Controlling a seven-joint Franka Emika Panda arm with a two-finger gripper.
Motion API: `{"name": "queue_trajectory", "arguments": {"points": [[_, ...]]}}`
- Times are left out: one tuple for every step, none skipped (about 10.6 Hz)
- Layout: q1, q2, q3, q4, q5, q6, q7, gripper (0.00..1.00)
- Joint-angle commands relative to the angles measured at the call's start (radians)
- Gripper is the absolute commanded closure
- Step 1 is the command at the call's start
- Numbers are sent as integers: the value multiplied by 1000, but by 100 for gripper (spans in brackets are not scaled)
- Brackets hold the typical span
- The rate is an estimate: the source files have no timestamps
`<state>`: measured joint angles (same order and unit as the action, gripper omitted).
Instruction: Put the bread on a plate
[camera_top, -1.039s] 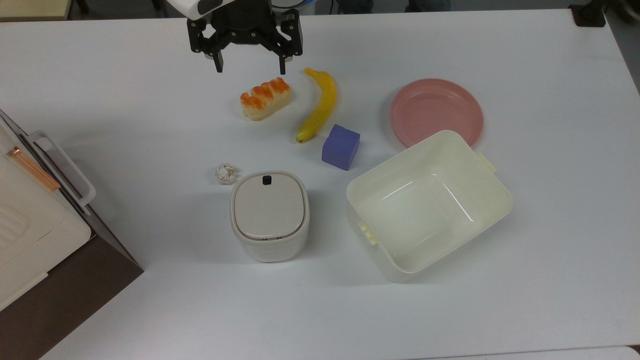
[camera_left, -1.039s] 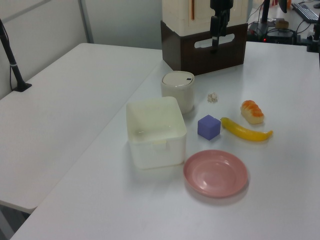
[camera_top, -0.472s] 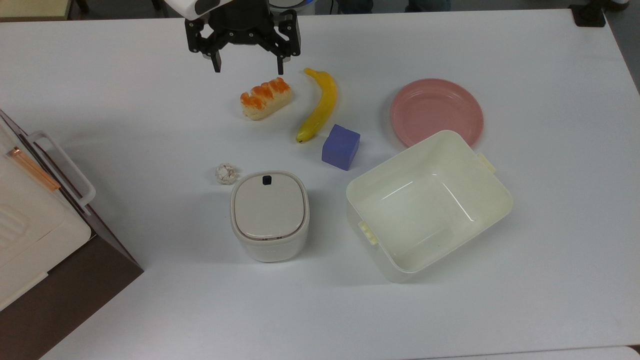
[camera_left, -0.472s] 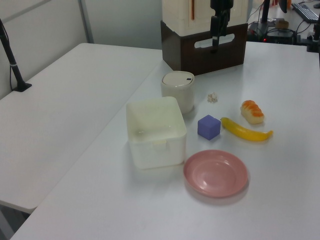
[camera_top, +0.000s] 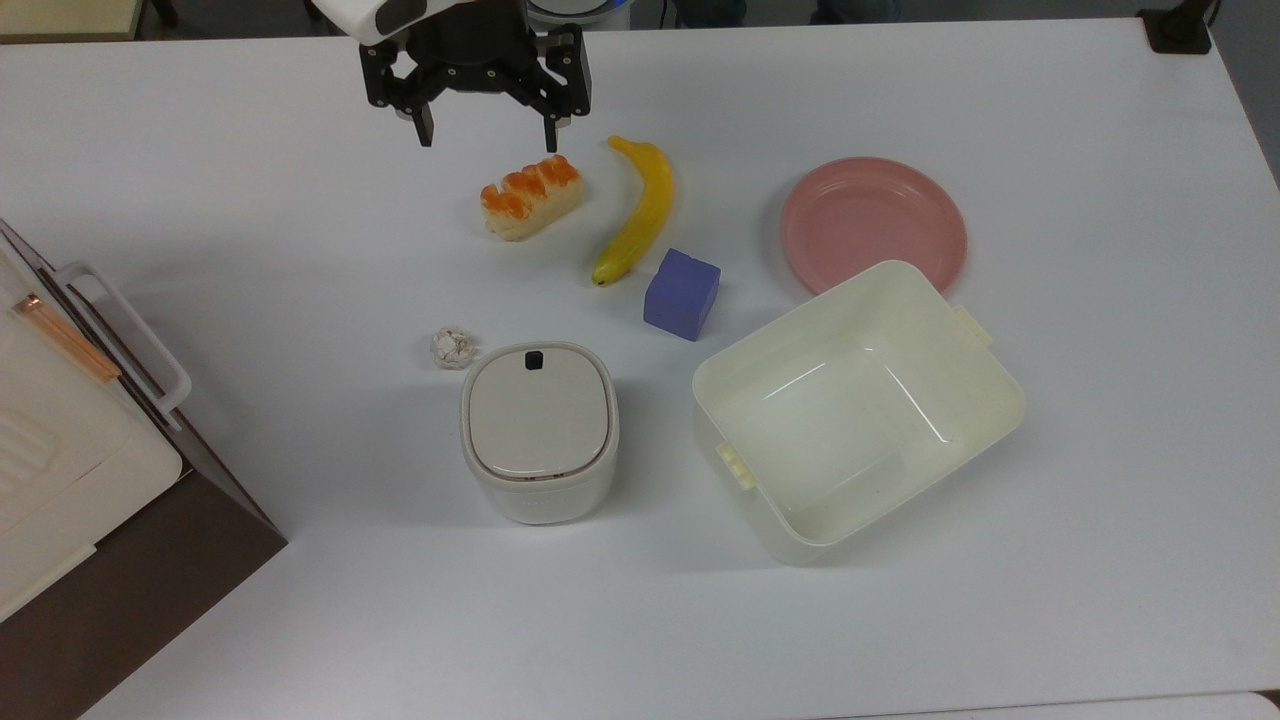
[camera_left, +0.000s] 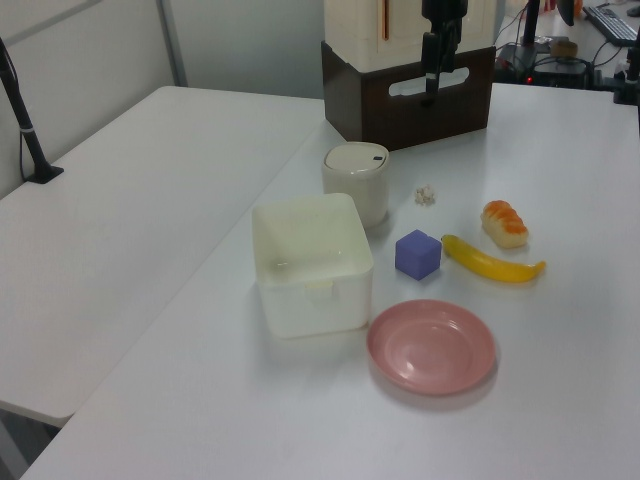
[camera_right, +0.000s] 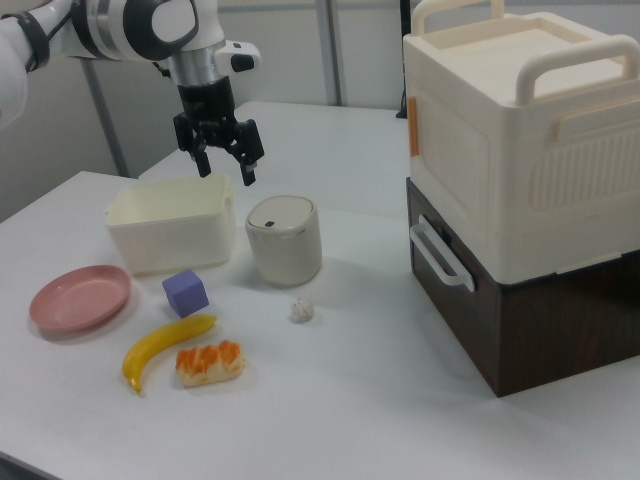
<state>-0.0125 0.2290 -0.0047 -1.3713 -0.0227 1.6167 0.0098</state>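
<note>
The bread (camera_top: 530, 195), a small cream loaf with an orange glazed top, lies on the white table (camera_top: 250, 200); it also shows as the bread (camera_left: 504, 222) and the bread (camera_right: 209, 363). The pink plate (camera_top: 873, 222) sits empty toward the top view's right, seen too as the plate (camera_left: 431, 346) and the plate (camera_right: 80, 297). My gripper (camera_top: 487, 138) hangs open in the air, just beyond the bread toward the top view's upper left, holding nothing. The right view shows the gripper (camera_right: 226, 172) well above the table.
A yellow banana (camera_top: 636, 210) lies between bread and plate, with a purple cube (camera_top: 682, 293) by its tip. A cream tub (camera_top: 1000, 400) stands beside the plate. A lidded white canister (camera_top: 540, 425), a crumpled ball (camera_top: 452, 346) and a cream-and-brown box (camera_top: 60, 450) are nearby.
My gripper has drifted slightly toward the top view's upper left, still open. Nothing on the table has moved.
</note>
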Motion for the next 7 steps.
{"name": "queue_trajectory", "arguments": {"points": [[19,-16,-6,-48,-17,-8,-1,0],[19,-16,-6,-52,-17,-9,-1,0],[19,-16,-8,-66,-19,-8,-2,0],[19,-14,-6,-69,-19,-4,-1,0],[19,-14,-6,-75,-19,6,-1,0],[16,-13,-6,-75,-19,14,-2,0],[14,-13,-6,-75,-19,14,-2,0]]}}
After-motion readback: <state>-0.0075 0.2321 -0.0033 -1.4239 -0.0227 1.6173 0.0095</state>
